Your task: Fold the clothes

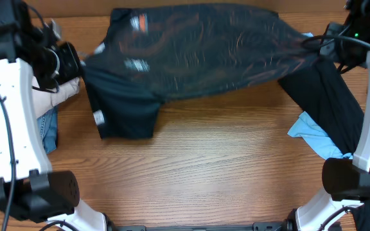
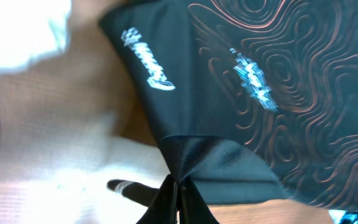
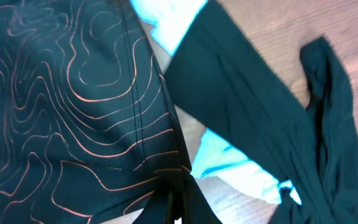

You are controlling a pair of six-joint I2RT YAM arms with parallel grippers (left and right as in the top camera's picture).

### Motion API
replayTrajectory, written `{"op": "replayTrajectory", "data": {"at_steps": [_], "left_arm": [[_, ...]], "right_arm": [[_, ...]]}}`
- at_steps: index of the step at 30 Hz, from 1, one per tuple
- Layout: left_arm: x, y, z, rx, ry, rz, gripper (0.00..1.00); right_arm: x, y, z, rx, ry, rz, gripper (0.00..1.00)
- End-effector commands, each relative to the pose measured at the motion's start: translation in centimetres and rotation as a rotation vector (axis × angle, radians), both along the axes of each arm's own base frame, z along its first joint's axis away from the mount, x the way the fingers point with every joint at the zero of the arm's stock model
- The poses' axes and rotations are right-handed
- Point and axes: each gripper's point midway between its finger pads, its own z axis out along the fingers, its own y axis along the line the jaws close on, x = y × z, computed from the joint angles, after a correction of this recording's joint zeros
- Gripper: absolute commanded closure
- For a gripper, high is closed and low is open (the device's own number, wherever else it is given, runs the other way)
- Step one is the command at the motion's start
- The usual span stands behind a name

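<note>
The black jersey (image 1: 198,51) with thin orange contour lines and white/red logos hangs stretched across the back of the table between both arms, one sleeve drooping at the front left. My left gripper (image 1: 77,63) is shut on its left edge; the left wrist view shows the fingers (image 2: 178,196) pinching bunched black cloth (image 2: 241,93). My right gripper (image 1: 323,46) is shut on the right edge; the right wrist view shows the fingers (image 3: 178,199) clamped on the hem (image 3: 73,106). A plain black garment (image 1: 329,106) and a light-blue one (image 1: 313,131) lie at the right.
A white cloth (image 1: 53,96) and blue denim (image 1: 47,128) lie at the left beside the left arm. The wood table (image 1: 211,167) shows bare at the front middle. The black garment (image 3: 272,118) and light-blue cloth (image 3: 235,165) lie under the right wrist.
</note>
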Motion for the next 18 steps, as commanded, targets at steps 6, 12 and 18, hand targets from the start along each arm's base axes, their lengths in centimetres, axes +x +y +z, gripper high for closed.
{"op": "replayTrajectory", "data": {"at_steps": [6,12,18], "left_arm": [[-5.2,0.8,-8.1,0.064,0.301,-0.051,0.96],[-8.6,1.5,-10.8,0.109,0.458,-0.042,0.96],[-11.0,1.1,-13.6,0.086,0.557,-0.038,0.96]], "right_arm": [[-4.4,0.1,-10.1,0.037,0.375,-0.009,0.96],[-6.9,0.3,-13.9,0.045,0.473,-0.013,0.96],[-10.4,0.5,-15.8,0.049,0.465,-0.041,0.96]]}}
